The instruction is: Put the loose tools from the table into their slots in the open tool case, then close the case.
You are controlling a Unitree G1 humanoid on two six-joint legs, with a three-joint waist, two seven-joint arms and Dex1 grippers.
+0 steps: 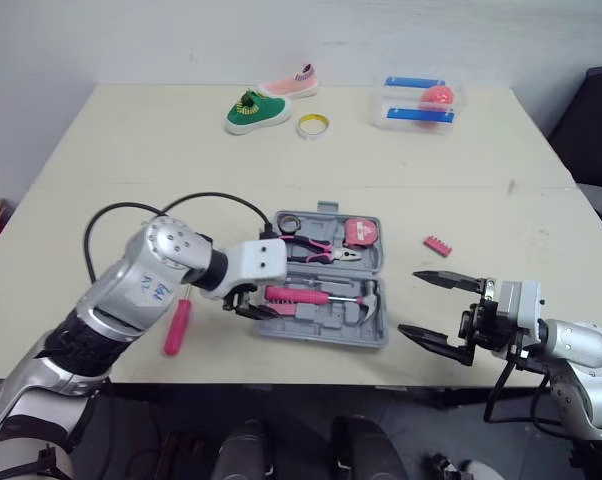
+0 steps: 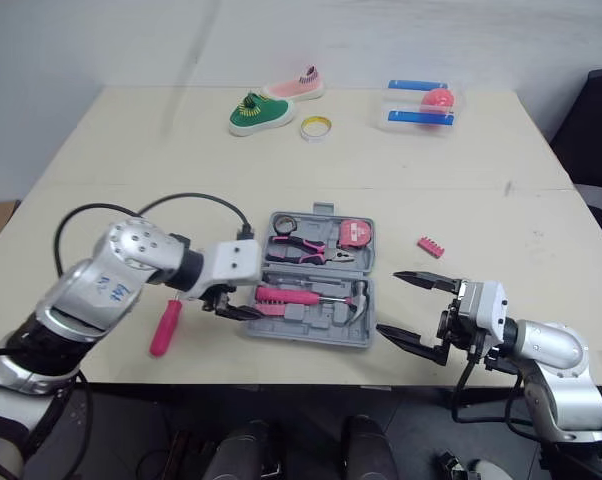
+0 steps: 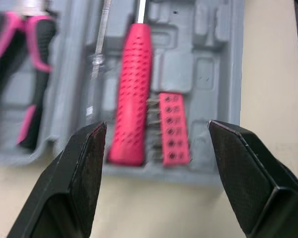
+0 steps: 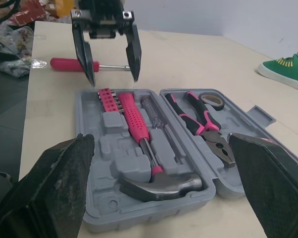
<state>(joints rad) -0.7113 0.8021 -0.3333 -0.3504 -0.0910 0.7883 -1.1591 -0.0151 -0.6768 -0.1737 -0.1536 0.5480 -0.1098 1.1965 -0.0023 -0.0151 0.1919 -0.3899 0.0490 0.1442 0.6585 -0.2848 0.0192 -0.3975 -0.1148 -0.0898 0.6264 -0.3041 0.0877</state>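
Open case at the near edge of the worktop, lid half lying flat on the far side.

The left gripper hangs over the case's near-left corner, and I read its jaws as part open and empty. The right gripper sits just right of the case, jaws wide and likewise empty.

Two tools lie loose. A pink screwdriver is left of the case, partly under my left forearm. A pink bit strip is right of the case, apart from it.

Already seated are a hammer, pliers, a tape measure and a black ring.

Well beyond, at the far edge, stand a green shoe, a pink shoe, a yellow tape roll and a clear box. A black cable arcs from the left wrist over the worktop.

A blue marking on the left forearm is too small for me to read.

The left wrist view adds a second bit strip seated in the case, just beside the hammer's handle. The right wrist view adds the screwdriver's bare shaft, which the forearm covers in the eye views.
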